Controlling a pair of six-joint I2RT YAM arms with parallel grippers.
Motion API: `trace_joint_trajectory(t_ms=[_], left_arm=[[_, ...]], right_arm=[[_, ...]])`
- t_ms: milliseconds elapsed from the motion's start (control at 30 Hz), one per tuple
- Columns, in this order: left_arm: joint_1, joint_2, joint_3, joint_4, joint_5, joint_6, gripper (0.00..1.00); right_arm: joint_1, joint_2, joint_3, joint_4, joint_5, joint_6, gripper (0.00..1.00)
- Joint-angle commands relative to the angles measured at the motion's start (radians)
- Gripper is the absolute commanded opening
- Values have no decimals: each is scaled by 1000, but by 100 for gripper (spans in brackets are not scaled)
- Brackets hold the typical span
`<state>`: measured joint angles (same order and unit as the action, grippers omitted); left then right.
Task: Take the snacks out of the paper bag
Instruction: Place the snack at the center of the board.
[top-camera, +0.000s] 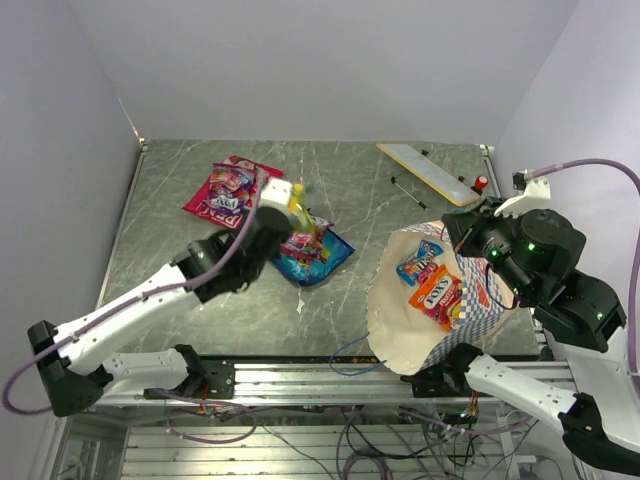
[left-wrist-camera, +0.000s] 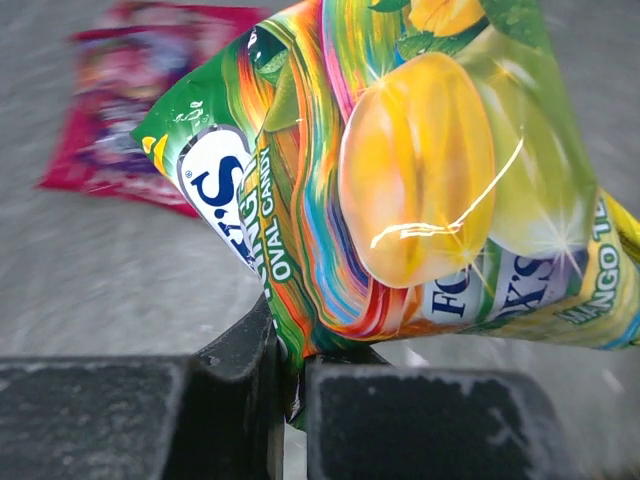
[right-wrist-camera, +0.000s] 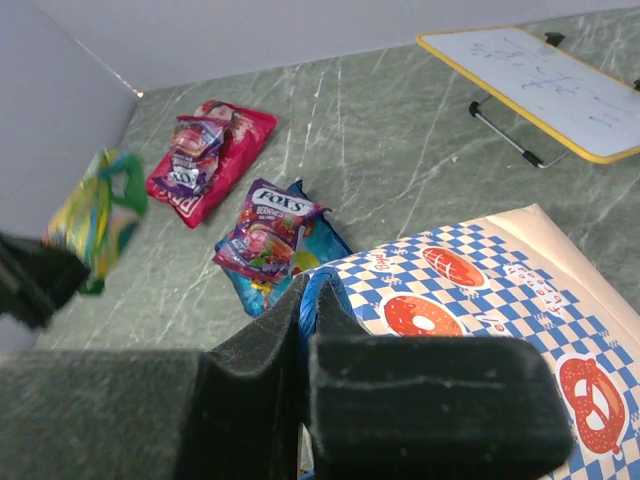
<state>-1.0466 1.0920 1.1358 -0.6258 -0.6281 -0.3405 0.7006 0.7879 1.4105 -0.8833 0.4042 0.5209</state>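
Yellow-green packet (left-wrist-camera: 430, 170) is out of the bag, held up above the desk (top-camera: 350, 180) a bit left of centre. The left jaws are nearly closed, pinching its bottom edge. The paper bag (top-camera: 385, 310) sits near right with its mouth gaping and two packets (top-camera: 432, 285) inside. The right jaws are clamped tight on its rim by the blue handle. Red-pink packet (top-camera: 215, 200) lies far left on the desk, and the blue packet (top-camera: 325, 258) is just to the near side of the held one.
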Motion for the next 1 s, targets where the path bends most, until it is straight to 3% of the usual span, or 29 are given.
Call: trace_joint_trajectory(t_ms=[0, 167, 300, 500, 800, 900, 967], left_arm=[[261, 82, 70, 9, -176, 36, 7], [504, 295, 114, 214, -216, 152, 7], [622, 514, 240, 292, -256, 208, 7], [684, 763, 375, 384, -304, 330, 7], [716, 914, 386, 383, -162, 312, 7], [720, 962, 397, 342, -152, 300, 14], [730, 978, 394, 322, -130, 276, 28]], right_arm=[[-1, -3, 26, 14, 31, -36, 0], [-1, 26, 52, 36, 1, -63, 0], [0, 67, 88, 42, -24, -90, 0], [0, 103, 108, 78, -24, -142, 0], [0, 161, 131, 111, -15, -225, 0], [0, 174, 130, 108, -22, -224, 0], [0, 178, 128, 105, -26, -215, 0]])
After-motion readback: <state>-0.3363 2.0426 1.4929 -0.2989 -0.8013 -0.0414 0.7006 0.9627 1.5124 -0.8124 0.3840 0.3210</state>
